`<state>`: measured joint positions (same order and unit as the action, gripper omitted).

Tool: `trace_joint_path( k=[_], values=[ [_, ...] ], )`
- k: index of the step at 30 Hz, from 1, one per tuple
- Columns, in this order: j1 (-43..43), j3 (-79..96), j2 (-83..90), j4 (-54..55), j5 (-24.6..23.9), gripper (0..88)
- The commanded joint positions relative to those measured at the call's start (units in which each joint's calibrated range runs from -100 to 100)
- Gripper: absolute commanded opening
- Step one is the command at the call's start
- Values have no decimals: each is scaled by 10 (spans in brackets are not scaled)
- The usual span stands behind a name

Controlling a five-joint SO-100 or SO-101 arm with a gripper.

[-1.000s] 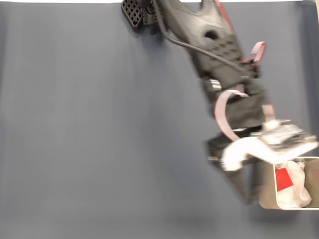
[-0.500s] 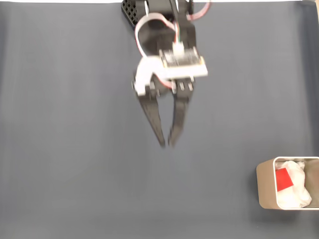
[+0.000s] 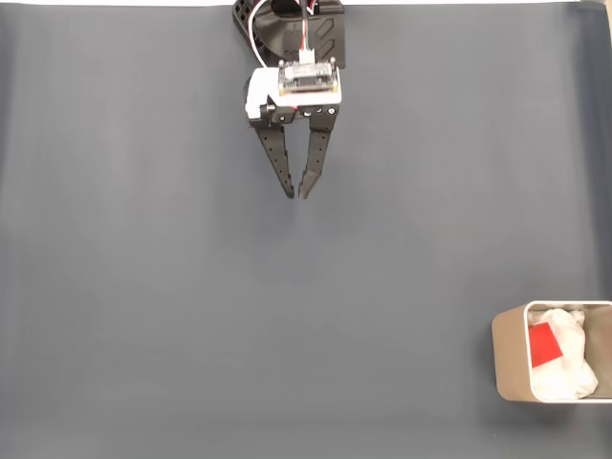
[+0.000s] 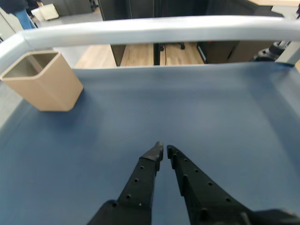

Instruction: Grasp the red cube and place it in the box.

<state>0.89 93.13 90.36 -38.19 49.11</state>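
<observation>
My jaws hang nearly together, holding nothing, near the table's point(image 3: 143, 287) far edge. The red cube point(image 3: 543, 344) lies inside the box point(image 3: 509, 356) at the table's near right corner.

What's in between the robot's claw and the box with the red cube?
Nothing. In the fixed view, just bare blue-grey table cover lies between the gripper and the box holding the red cube.

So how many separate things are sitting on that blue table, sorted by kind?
Red cube: 1, lying inside the box
Beige box: 1, at the right edge in the fixed view
White padding: 1 lumpy wad lining the box
Robot gripper: 1, holding nothing, fingertips nearly together
Total: 4
</observation>
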Motion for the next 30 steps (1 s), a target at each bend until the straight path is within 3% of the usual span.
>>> trace_joint_path(
  k=[1, 12, 30],
  values=[
    [-8, 30, 62, -89, -6, 0],
    [-9, 67, 96, -330, -8, 0],
    [-9, 67, 96, -377, 0, 1]
  ],
)
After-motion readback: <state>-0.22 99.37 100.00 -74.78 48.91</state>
